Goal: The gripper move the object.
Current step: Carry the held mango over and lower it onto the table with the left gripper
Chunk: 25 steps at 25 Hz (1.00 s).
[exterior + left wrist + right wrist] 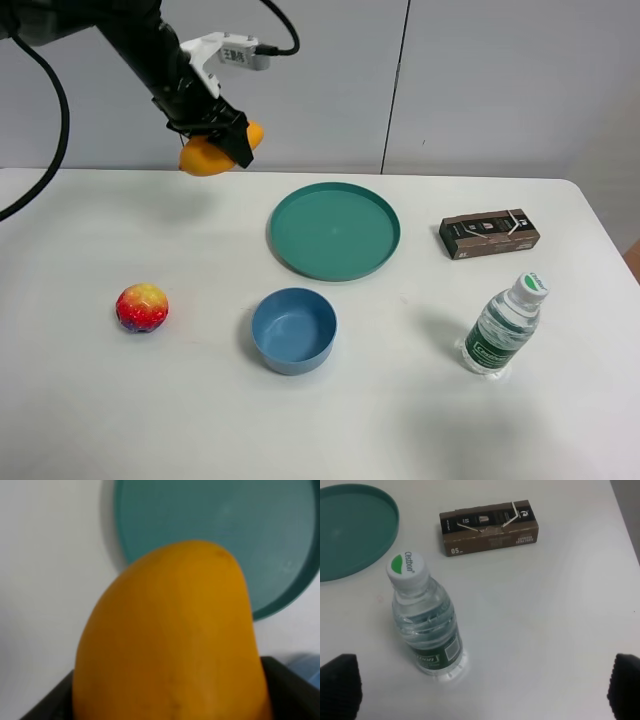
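Mango up in the air, not yet set down.
Exterior high: the left gripper (224, 138) clamps the mango (205, 158) above the table's far left. Left wrist: the mango fills the jaws, so placing is probably what's left. Right wrist: the right gripper (485, 690) is spread wide and empty.

A white table (560, 440) is carrying five things. A teal plate (334, 232) is lying flat near the back middle. A blue bowl (293, 330) is sitting upright just in front of it, close but not touching. A round red, yellow and purple ball (142, 307) is resting well to the left of the bowl. A brown box (489, 234) is lying flat to the right of the plate, and a clear water bottle (502, 328) is standing upright in front of the box.
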Each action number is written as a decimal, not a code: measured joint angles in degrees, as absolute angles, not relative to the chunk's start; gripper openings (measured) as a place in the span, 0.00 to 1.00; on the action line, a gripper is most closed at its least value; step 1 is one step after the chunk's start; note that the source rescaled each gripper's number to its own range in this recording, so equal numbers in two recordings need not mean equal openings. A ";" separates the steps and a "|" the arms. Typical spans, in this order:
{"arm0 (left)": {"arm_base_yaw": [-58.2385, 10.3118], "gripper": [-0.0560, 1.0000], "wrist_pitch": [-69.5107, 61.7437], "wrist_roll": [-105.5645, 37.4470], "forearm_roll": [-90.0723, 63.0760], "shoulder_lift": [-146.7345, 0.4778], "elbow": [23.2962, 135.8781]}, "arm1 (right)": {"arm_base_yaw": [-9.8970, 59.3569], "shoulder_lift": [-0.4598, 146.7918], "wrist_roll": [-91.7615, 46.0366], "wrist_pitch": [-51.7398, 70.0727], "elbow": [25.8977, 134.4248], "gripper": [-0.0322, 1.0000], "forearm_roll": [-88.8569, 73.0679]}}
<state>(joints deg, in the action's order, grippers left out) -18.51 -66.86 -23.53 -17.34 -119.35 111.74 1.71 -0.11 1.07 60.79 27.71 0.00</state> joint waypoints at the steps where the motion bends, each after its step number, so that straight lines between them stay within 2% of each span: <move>1: -20.35 0.08 -67.39 -21.87 -15.94 -119.35 113.63 | 1.71 -0.11 1.07 60.79 27.71 1.00 0.00; 6: -28.69 0.08 -65.86 -20.84 -13.28 -119.35 118.41 | 1.71 -0.11 1.07 60.79 27.71 1.00 0.00; 16: -43.37 0.08 -61.74 -20.37 -13.43 -121.34 118.57 | 1.71 -0.11 1.07 60.79 27.71 1.00 0.00; 25: -45.42 0.08 -54.44 -20.05 -22.03 -133.59 118.57 | 1.71 -0.11 1.07 60.79 27.71 1.00 0.00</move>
<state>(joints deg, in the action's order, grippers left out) -45.42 -54.44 -20.05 -22.03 -133.59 118.57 1.71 -0.11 1.07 60.79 27.71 0.00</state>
